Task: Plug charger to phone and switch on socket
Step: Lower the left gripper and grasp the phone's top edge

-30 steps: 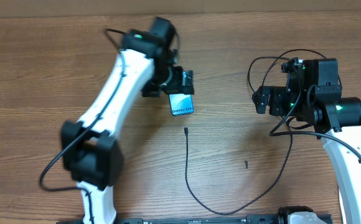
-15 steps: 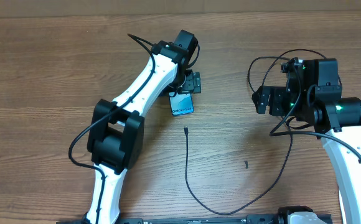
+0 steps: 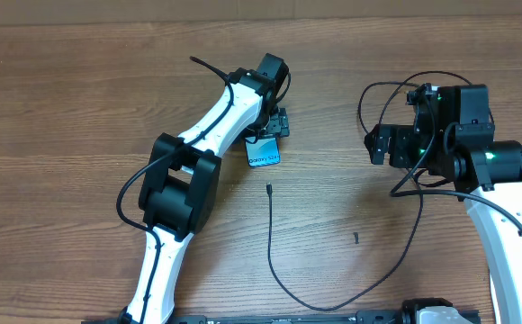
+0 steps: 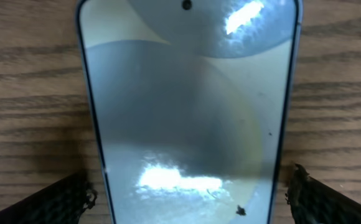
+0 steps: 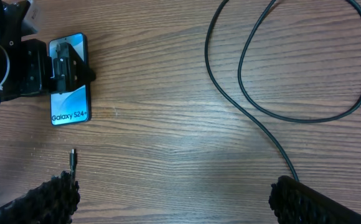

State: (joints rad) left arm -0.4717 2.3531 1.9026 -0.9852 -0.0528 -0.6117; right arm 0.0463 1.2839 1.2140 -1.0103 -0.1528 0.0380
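Note:
The phone [image 3: 263,156] lies flat on the wooden table with its screen lit, and it fills the left wrist view [image 4: 187,112]. My left gripper [image 3: 277,124] hovers over the phone's far end, open. Its fingers [image 4: 62,202] stand on either side of the phone's edges, a narrow gap apart from them. The charger's black plug tip [image 3: 268,189] rests just below the phone, also seen as the plug tip [image 5: 73,155] in the right wrist view. Its cable [image 3: 283,283] curves down and round to the right. My right gripper [image 3: 380,144] hangs open over bare wood, holding nothing. The socket is out of view.
Loops of black cable [image 5: 292,74] lie on the table ahead of my right gripper [image 5: 174,196]. A small dark speck [image 3: 355,238] sits on the wood at lower right. The table's far edge [image 3: 333,16] runs along the top.
My left arm has swung its elbow to the right and its gripper has shifted slightly right over the phone's far end. The phone, charger and right arm have stayed put.

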